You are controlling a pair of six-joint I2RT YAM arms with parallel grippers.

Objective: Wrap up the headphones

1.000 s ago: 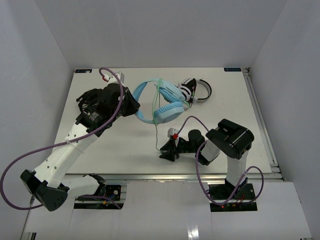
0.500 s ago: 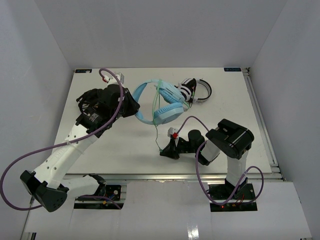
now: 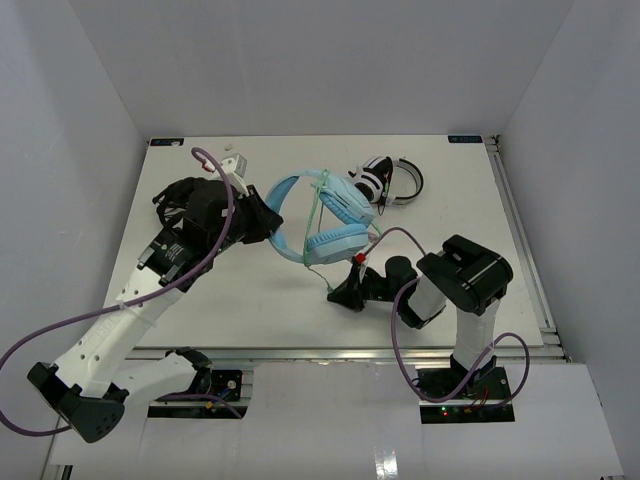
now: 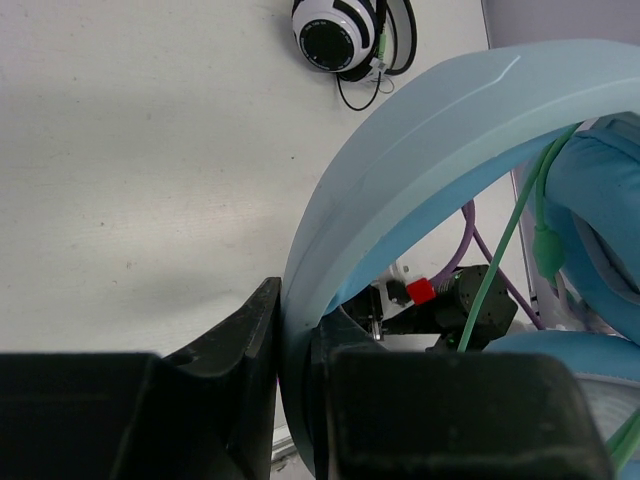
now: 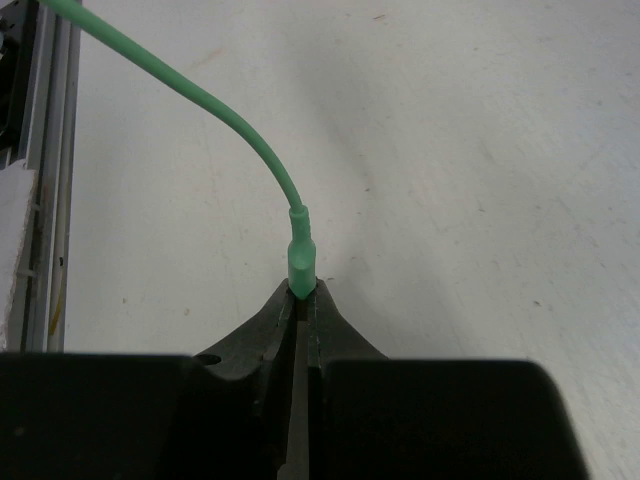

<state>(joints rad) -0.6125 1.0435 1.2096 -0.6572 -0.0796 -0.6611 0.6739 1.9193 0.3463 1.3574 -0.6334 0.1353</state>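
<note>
The light blue headphones (image 3: 325, 215) hung in the air over the middle of the table (image 3: 480, 230), a little toward its far side. The left tool (image 3: 268, 225) gripped them at the middle of the wide headband (image 4: 400, 140). In the left wrist view, the left tool (image 4: 297, 370) had its two black fingers (image 4: 250, 335) clenched on the band, one on each face, and the band arched up and away to the right. The two padded ear cups (image 3: 335, 242) lay to the right of that tool, one beyond the other in the top view. They hung well clear of the table.

In the right wrist view, the right tool (image 5: 298, 310) was pinched shut on the green plug (image 5: 300, 262) of the thin pale green cable (image 5: 230, 115). The plug's body stuck out past the fingertips, and the cable curved up and off to the upper left. In the top view, the right tool (image 3: 340, 292) lay low over the table just in front of the ear cups, toward the near edge. The left wrist view showed a strand of the same cable (image 4: 500, 260) crossing the inside of the headband toward an ear cup.

A pair of white-and-black headphones (image 3: 392, 180) lay on the table just beside the farther ear cup, on its right, well apart from both tools.
</note>
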